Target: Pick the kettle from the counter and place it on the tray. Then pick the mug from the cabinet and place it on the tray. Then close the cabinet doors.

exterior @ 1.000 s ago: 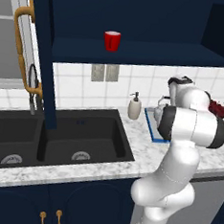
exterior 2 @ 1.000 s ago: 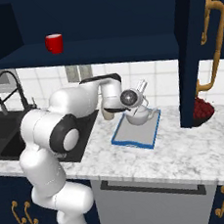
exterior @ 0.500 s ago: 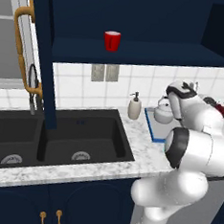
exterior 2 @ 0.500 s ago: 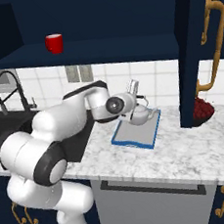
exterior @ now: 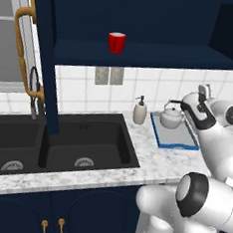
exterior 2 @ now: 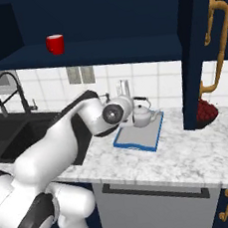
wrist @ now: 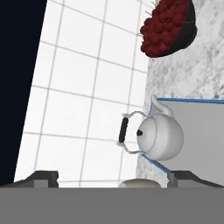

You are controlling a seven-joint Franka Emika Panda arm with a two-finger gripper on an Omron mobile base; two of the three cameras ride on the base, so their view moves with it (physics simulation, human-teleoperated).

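The arm rises from the base, bends sharply at the elbow and reaches forward at roughly counter height. The wrist is rolled so that the hand lies on its side. The gripper is open, jaws spread wide, with the two dark fingertips standing far apart at the lower edge of the hand view. Nothing is held between them and they touch nothing.

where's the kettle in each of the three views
Left base view: kettle right of centre, at the far end of the tray.
Right base view: kettle centre, on the tray's far end.
Hand view: kettle lower centre, lying sideways in frame.
Shared landmark: the blue-rimmed tray under it.
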